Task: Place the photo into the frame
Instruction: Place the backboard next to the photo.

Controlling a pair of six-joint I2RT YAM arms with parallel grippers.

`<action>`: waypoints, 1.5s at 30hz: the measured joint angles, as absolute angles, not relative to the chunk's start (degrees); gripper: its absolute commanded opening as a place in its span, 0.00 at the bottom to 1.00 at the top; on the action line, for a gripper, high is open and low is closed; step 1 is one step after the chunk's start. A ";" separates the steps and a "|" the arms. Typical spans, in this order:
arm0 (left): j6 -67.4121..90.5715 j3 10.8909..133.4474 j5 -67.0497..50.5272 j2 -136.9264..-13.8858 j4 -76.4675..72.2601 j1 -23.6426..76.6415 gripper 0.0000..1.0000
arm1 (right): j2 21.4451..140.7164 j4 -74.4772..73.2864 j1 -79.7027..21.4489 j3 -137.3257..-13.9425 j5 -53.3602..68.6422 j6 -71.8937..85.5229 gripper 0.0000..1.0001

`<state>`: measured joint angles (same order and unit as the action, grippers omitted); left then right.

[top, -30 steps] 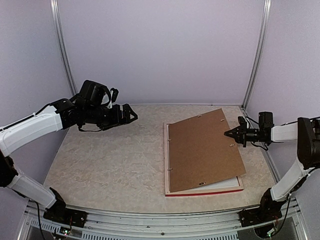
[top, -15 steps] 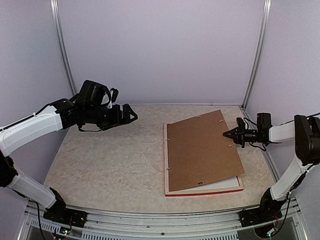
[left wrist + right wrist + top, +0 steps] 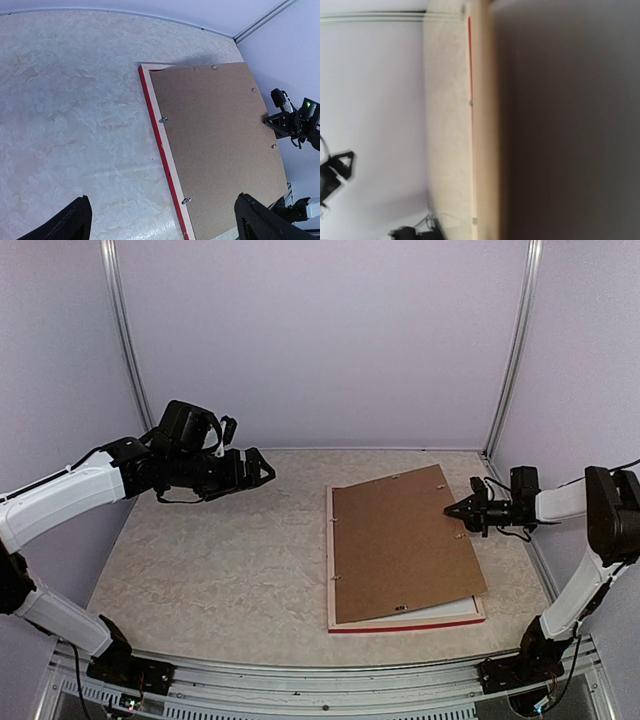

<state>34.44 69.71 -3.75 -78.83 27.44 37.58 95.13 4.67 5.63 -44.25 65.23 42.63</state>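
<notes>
The frame (image 3: 331, 560) is lying face down on the table (image 3: 220, 560), in the right half of the top view. Its pale wooden back is being shown along its left side, and its red edge is being shown along the bottom. It is being covered by a brown backing board (image 3: 405, 545), which is lying crooked and is not lined up with it. A strip of white sheet (image 3: 440, 611) is being shown between the board's lower edge and the red edge.

The right gripper (image 3: 453, 509) is being held at the middle right of the top view, just beside the frame. Its fingers are being opened and are slightly apart. The board's right edge is being touched by their tips. In the right wrist view the board is being shown as a dark blur on the right, with the pale wood and a thin red line beside it.

The left gripper (image 3: 262, 469) is being held in the air at the upper left of the top view, well apart from the frame. Its fingers are being spread wide.
</notes>
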 measured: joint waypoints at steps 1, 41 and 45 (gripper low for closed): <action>34.44 69.71 -3.75 -78.83 27.44 37.58 0.99 | 95.13 3.22 5.52 -44.86 64.73 41.32 0.25; 34.46 67.51 -4.08 -81.17 26.46 38.37 0.99 | 92.33 -15.55 -4.08 -51.57 33.93 27.62 0.54; 34.46 67.51 -4.10 -81.80 26.22 38.81 0.99 | 92.33 -15.55 -4.34 -51.57 32.84 27.24 0.54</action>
